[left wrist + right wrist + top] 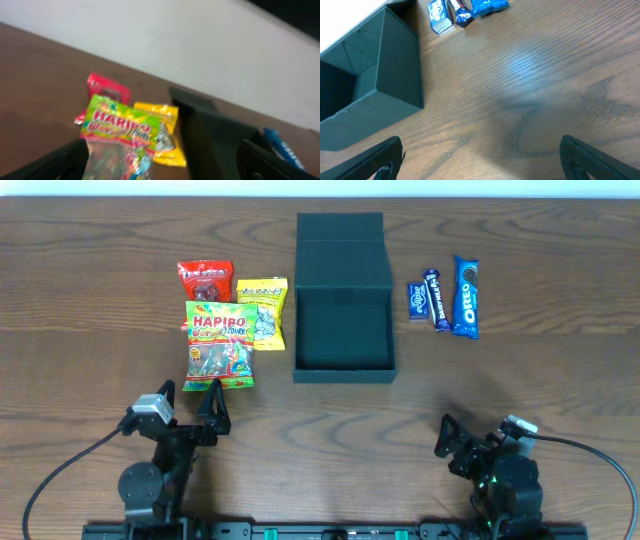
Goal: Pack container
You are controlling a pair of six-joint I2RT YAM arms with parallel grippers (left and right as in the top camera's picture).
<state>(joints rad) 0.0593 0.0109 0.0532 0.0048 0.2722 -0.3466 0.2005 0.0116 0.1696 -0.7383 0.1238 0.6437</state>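
A wooden table (560, 380) with brown grain is seen from above, with two black robot arms at its near edge.

In the middle of the table, towards the far side, sits the dark teal-green square rigid box (343, 372). Its hinged flap lid (340, 238) is folded back flat on the far side, and the open box holds nothing.

Three snack packets lie just left of the box:
- A shiny red packet (205, 279) lies farthest back.
- A yellow packet (263, 310) lies beside it, nearest the box.
- A green Haribo gummy bag (217, 345) lies in front, overlapping both.

Three more items lie in a row right of the box:
- A small blue packet (418, 301).
- A narrow dark bar (438, 299).
- A long blue Oreo pack (466, 296).

The left gripper (190, 395) hovers at the near edge of the Haribo bag, its two fingers spread apart and holding nothing. Its wrist camera gives a blurred view between the fingers towards the Haribo bag (120, 127), the yellow packet (162, 135), the red packet (107, 90) and the box (215, 140).

The right gripper (450, 445) sits near the table's front edge, well apart from the box and the blue snacks, its fingers also spread and empty. Its wrist camera shows bare wood ahead, one corner of the box (395, 75) at left and the blue packets at the top edge.
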